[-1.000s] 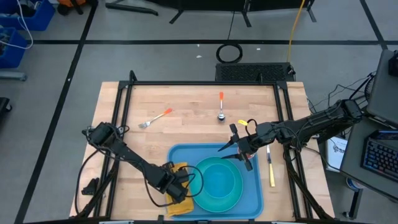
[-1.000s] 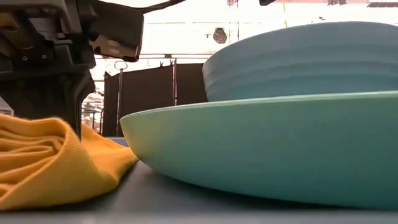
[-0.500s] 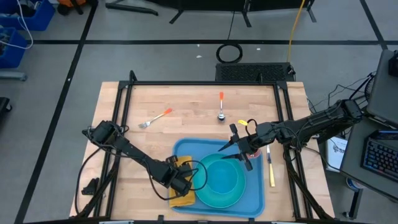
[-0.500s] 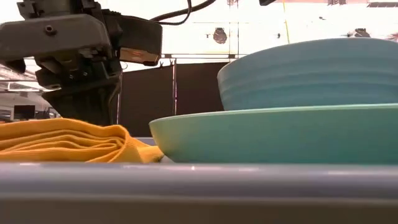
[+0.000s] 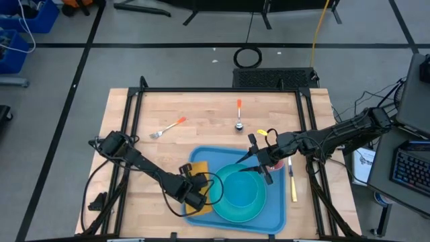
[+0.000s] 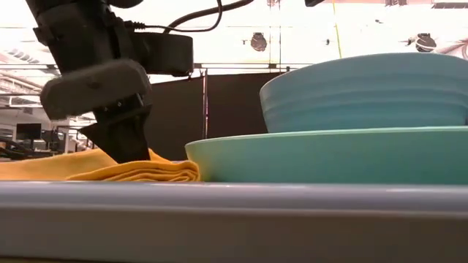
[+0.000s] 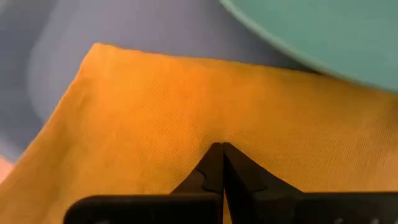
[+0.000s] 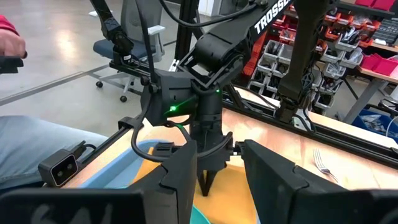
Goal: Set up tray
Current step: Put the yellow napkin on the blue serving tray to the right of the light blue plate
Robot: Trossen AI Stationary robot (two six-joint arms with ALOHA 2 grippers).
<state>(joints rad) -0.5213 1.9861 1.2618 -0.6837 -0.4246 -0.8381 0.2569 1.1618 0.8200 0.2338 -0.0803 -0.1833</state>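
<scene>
— A workshop floor of grey concrete marked with dark lines, a butcher-block table (image 5: 201, 121) framed in black rails at its centre. What stands on the left?

— The left arm reaches in from the table's left edge, its left gripper (image 5: 196, 195) down on a yellow-orange napkin (image 5: 199, 180) that lies in the left end of the blue tray (image 5: 277, 214). The fingers are pressed together, tips resting on the cloth; from the wrist view the fabric lies smooth and unpinched.

— And the tray itself?

— It sits at the near edge of the table, centred, its raised rim filling the foreground in the low view. Just right of the napkin rests a round teal plate (image 5: 236, 198) with a teal bowl (image 6: 365, 95) stacked in it.

— Farther back on the wood?

— A fork with an orange handle (image 5: 168, 128) lies left of centre, a spoon with an orange handle (image 5: 238, 115) near the middle, both well apart from the tray.

— The right side?

— The right gripper (image 5: 255, 161) hangs over the tray's far right corner, fingers spread, nothing between them. Beside the tray's right rim lies a knife with a yellow handle (image 5: 292, 181). At the edge of the right wrist view, a person's sleeve in red (image 8: 9, 31) shows beyond the table.
</scene>
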